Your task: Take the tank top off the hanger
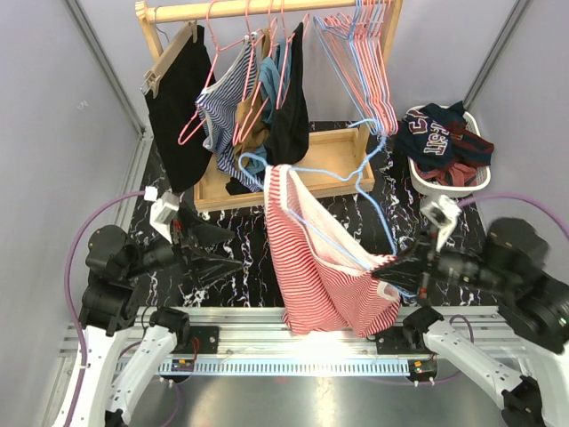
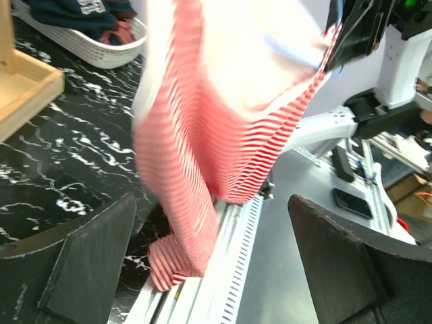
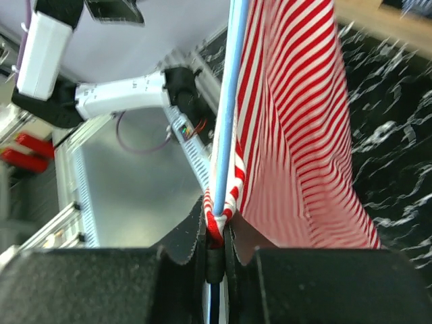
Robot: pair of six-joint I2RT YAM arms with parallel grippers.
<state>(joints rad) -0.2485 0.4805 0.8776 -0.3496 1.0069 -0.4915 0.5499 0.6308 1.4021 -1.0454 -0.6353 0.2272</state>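
The tank top point(image 1: 316, 258) is red-and-white striped and hangs on a light blue wire hanger point(image 1: 331, 233) in mid-air over the near part of the table. Its lower hem droops onto the metal rail. My right gripper point(image 1: 384, 271) is shut at the hanger's right end. In the right wrist view the gripper point(image 3: 216, 233) pinches the blue hanger wire point(image 3: 229, 101) together with the tank top's strap point(image 3: 223, 202). My left gripper point(image 1: 236, 252) is open to the left of the cloth and apart from it. In the left wrist view the tank top point(image 2: 202, 135) hangs beyond the wide-spread fingers point(image 2: 81, 263).
A wooden rack point(image 1: 293, 182) at the back holds several hangers with dark and striped garments point(image 1: 236, 98) and several bare wire hangers point(image 1: 369, 62). A white basket point(image 1: 444, 182) of clothes sits at the back right. The perforated metal rail point(image 1: 267, 342) runs along the near edge.
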